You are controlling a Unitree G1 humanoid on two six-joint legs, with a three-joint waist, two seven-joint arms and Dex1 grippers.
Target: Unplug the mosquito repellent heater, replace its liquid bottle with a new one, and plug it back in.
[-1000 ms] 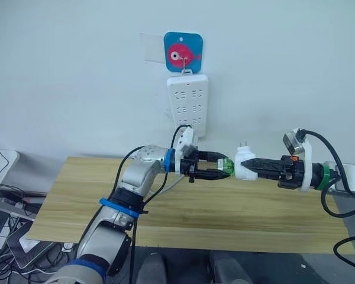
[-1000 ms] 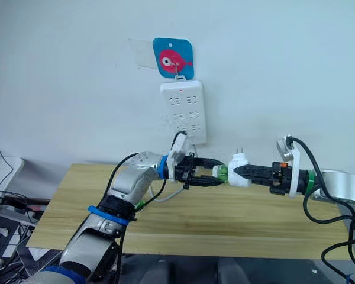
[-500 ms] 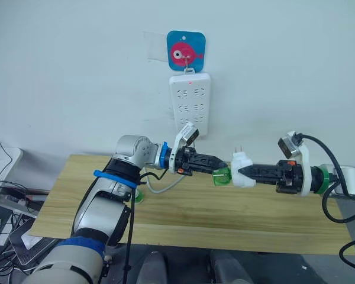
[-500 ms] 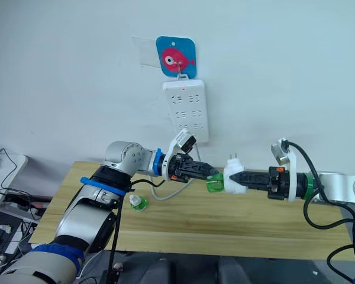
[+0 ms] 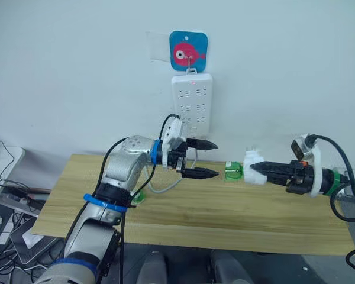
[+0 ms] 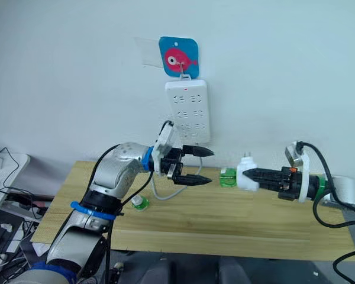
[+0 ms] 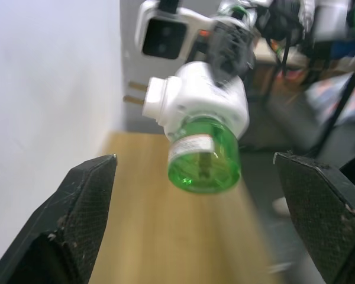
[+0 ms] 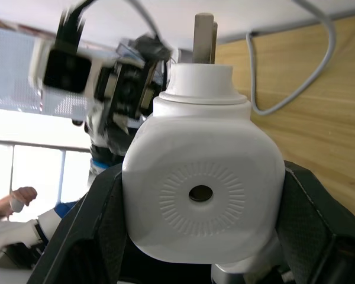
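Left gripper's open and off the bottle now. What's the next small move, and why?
Probably ease the open left gripper forward and close it around the liquid bottle. The bottle sits in the mosquito repellent heater, which the right gripper holds off the table with the bottle facing the left fingers, so it has yet to come out.

- Looks like a robotics lab or test room, not somebody's home
- Bare white wall (image 5: 77,71) with a power strip (image 5: 192,103) hung off a fish sticker hook (image 5: 188,52)
- Plain wooden table (image 5: 183,207), with loose cables and gear on the floor (image 5: 3,195) beside it
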